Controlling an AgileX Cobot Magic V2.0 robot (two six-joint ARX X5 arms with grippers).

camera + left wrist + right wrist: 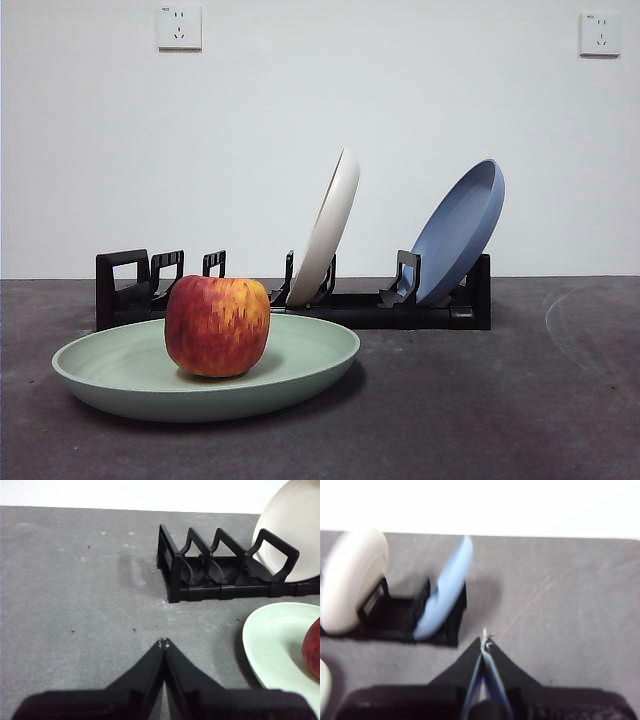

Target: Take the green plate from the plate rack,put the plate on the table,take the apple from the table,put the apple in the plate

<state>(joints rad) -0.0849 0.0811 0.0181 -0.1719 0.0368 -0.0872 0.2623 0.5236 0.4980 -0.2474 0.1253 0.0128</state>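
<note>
The green plate [300,365] lies flat on the dark grey table [500,400], in front of the black plate rack [350,305]. The red and yellow apple [217,325] stands upright in the plate, near its middle. In the left wrist view the plate's rim [265,645] and a slice of the apple [312,647] show beside the rack's empty end [200,575]. My left gripper [163,642] is shut and empty, above bare table away from the plate. My right gripper [485,640] is shut and empty, above the table near the rack's other end [400,617]. Neither arm shows in the front view.
A cream-white plate [325,230] and a blue plate [460,230] lean upright in the rack; both show in the right wrist view, cream [352,577] and blue [445,590]. Two wall sockets [178,27] sit high on the white wall behind.
</note>
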